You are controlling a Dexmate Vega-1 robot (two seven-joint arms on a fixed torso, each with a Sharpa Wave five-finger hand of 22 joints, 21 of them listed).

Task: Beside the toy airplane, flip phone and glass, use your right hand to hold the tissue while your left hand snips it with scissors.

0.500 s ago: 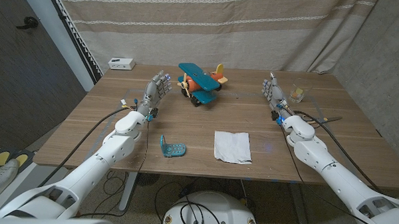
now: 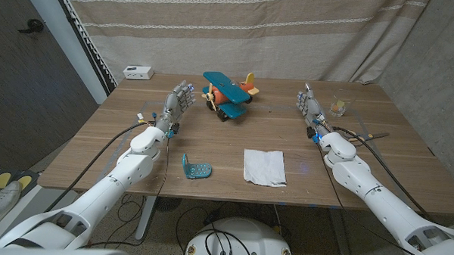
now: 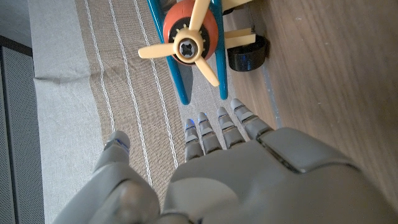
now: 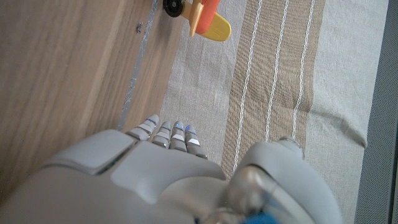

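Wooden surface (image 2: 98,130): the tissue (image 2: 264,166) lies nearer the right robot hand (image 2: 310,105), toward the robot. Both it and the left robot hand (image 2: 179,100) are empty, fingers apart.

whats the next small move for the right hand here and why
Probably bring the right hand down and inward toward the tissue. That hand is raised with nothing in it, near the glass, while the tissue lies flat and untouched near the table's front edge. The left hand also holds nothing, and the scissors lie to the right of the right hand.
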